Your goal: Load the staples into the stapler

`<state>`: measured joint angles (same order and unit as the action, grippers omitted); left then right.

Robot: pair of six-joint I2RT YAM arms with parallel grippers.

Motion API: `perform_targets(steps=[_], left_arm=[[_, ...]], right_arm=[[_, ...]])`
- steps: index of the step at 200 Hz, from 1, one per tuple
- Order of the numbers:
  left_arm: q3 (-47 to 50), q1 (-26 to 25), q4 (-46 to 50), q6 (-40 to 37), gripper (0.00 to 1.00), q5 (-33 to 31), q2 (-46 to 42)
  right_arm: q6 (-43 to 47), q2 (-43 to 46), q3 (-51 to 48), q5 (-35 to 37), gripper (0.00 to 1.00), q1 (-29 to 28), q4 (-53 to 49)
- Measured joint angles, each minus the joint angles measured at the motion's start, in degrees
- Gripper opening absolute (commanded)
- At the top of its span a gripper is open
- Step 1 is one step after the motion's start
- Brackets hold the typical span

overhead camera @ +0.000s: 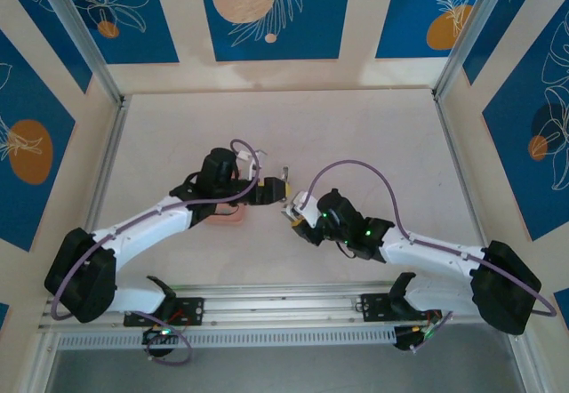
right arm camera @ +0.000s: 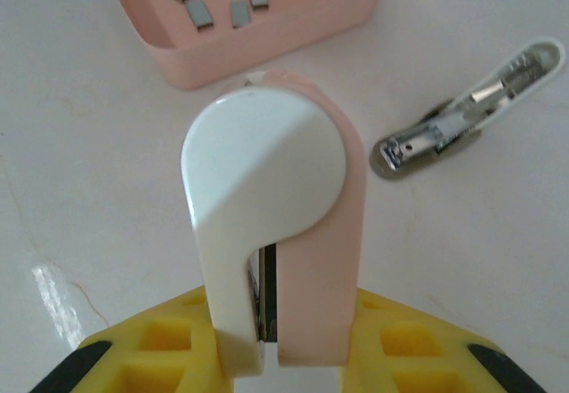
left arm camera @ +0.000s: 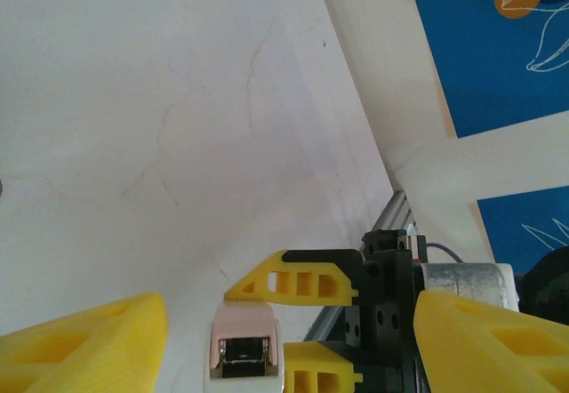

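Observation:
My right gripper [right arm camera: 283,344] is shut on a pink-and-white stapler body [right arm camera: 276,215] with a metal channel inside, its yellow fingers [right arm camera: 151,353] pressing both sides. Beyond it a small grey metallic stapler [right arm camera: 467,108] lies open on the table. The staples [right arm camera: 231,6], several short grey bars, rest in the salmon-pink tray [right arm camera: 267,51]. My left gripper [left arm camera: 289,357] is open. The held body's metal-mouthed end [left arm camera: 242,348] shows between its two yellow fingers [left arm camera: 84,344], touching neither. From above, the left gripper [overhead camera: 283,182] and right gripper [overhead camera: 292,211] nearly meet at mid-table.
The tray [overhead camera: 229,219] peeks out from under the left forearm in the top view. Aluminium rails [overhead camera: 107,162] and blue patterned walls [overhead camera: 524,144] bound the white table. The right gripper's black mount [left arm camera: 391,295] shows close ahead in the left wrist view.

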<state>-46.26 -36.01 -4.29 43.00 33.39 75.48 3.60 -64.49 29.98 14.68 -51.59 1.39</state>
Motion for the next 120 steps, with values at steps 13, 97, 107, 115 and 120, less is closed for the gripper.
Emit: perform_targets(steps=[13, 97, 107, 115, 120], left_arm=[[0.1, 0.0, 0.0, 0.0, 0.71, 0.2, -0.1], [0.2, 0.0, 2.2, -0.5, 0.63, 0.7, 0.2], [0.2, 0.0, 2.3, -0.9, 0.62, 0.7, 0.5], [0.2, 0.0, 2.4, -1.1, 0.61, 0.7, 0.7], [0.2, 0.0, 2.4, -1.2, 0.61, 0.7, 0.8]], right_arm=[[0.4, -0.4, -0.1, 0.1, 0.25, -0.6, 1.6], [0.3, -2.7, -0.1, 2.1, 0.24, -1.3, 4.4], [0.2, -3.0, -0.1, 2.3, 0.24, -1.3, 4.6], [0.1, -3.1, -0.1, 2.5, 0.24, -1.3, 4.8], [0.0, -3.2, -0.1, 2.6, 0.24, -1.3, 4.9]])
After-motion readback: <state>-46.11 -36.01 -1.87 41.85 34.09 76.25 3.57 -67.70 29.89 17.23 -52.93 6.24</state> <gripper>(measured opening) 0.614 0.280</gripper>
